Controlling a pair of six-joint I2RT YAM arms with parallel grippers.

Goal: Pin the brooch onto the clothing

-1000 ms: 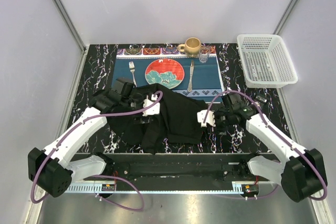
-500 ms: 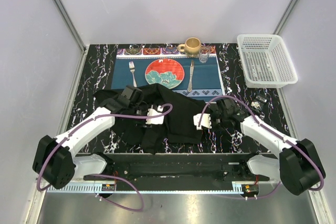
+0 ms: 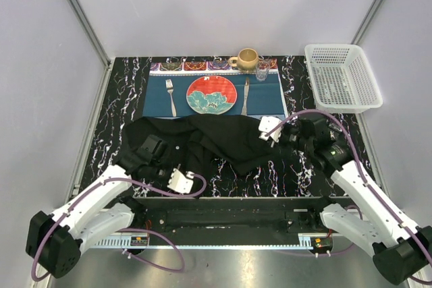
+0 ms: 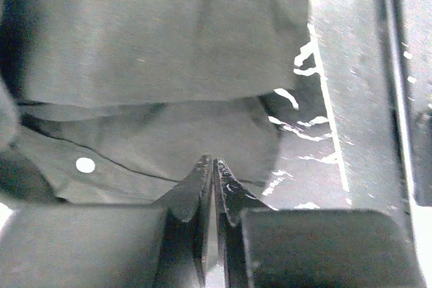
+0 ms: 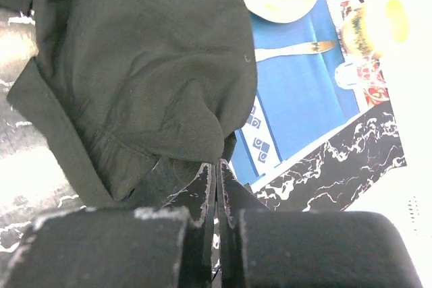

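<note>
The black shirt (image 3: 216, 141) was spread in a rumpled band across the middle of the bench (image 3: 115, 106), its far edge lapped over the near edge of the blue placemat (image 3: 158, 102). The brooch could not be found in any view; whether it was hidden under cloth or under an arm could not be told. The right gripper (image 3: 269, 129) was pressed together at the shirt's right end, with a bunched fold apparently pinched at its tips. The left gripper (image 3: 179, 181) was likewise pressed together at the shirt's near hem; whether cloth was caught in it could not be told.

The main risk was judged to lie in the cloth. If it were dragged toward the far side, the plate (image 3: 211, 94), the fork (image 3: 170, 92) and the utensil (image 3: 246, 97) right of the plate could be swept along, and the glass (image 3: 262, 70) beside the mug (image 3: 246, 58) could be tipped. With 2 grippers closed at the cloth, none was free for the brooch. Folds and doubled layers were seen, so a pin could be driven through 2 thicknesses. A small white button (image 4: 86, 164) could be mistaken for the ornament. The white basket (image 3: 342, 79) stood well apart at the far right and was not in the way.
</note>
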